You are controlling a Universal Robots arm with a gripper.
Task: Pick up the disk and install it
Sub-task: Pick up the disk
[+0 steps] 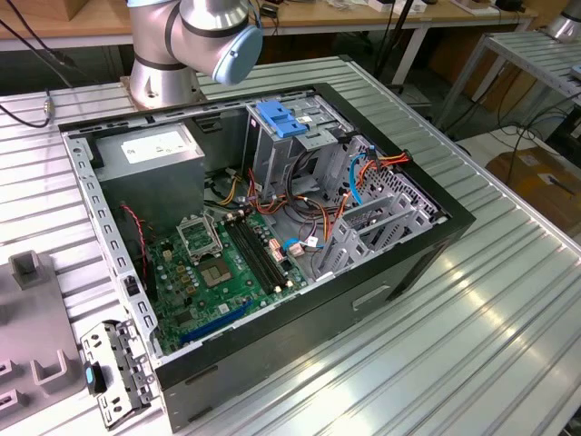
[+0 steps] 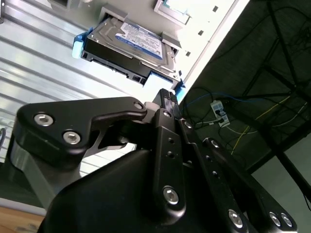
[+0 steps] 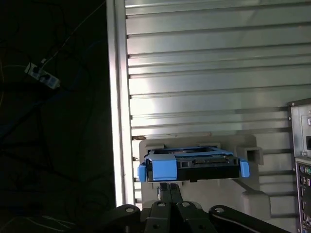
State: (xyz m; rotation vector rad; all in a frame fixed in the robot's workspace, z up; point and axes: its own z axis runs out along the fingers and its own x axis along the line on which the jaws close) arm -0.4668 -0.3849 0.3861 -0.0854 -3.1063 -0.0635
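Exterior view first: an opened computer case [image 1: 399, 272] is laid on its side on the ribbed metal worktop [image 1: 508, 309]. Its green circuit board [image 1: 227, 263] and a tangle of cables [image 1: 300, 204] are exposed. A blue latch [image 1: 280, 118] is seen on top of the metal cage [image 1: 268, 154], and the arm [image 1: 195, 36] is planted behind the case.

Second wrist view: the tool [image 2: 166, 95] is seen from the side. Its black fingers [image 2: 167, 104] are pressed together with nothing between them, so nothing's held. The disk [image 2: 129, 41] is found just beyond the fingertips, label side showing, with blue frame at its ends. It's seated in a pale grey holder [image 2: 170, 40]. The tip is very close to the blue corner, but whether it's touching can't be told.

First wrist view: same deal. The fingers are closed side by side, and the disk [image 3: 194, 167] is right ahead of the tool [image 3: 170, 185], edge-on to it. It's sat in the grey holder [image 3: 194, 143] on the worktop [image 3: 204, 73], near the worktop's edge. The back of the computer case [image 3: 301, 160] is caught off to one side of the holder.
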